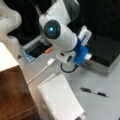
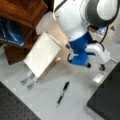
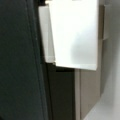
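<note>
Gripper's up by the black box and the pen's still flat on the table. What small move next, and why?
Probably shift the gripper toward the white object at the black box's edge. In both front views the gripper hangs beside the black box, well off the pen, which lies alone on the table near the notepad. Nothing is seen in the gripper.

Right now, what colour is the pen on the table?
Black, with a silvery middle section; the pen shows best in a front view.

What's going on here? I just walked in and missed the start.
A white and blue robot arm hangs over a grey table, its hand holding nothing, up near a black box. A white notebook and a black pen lie untouched on the table below, apart from each other.
</note>
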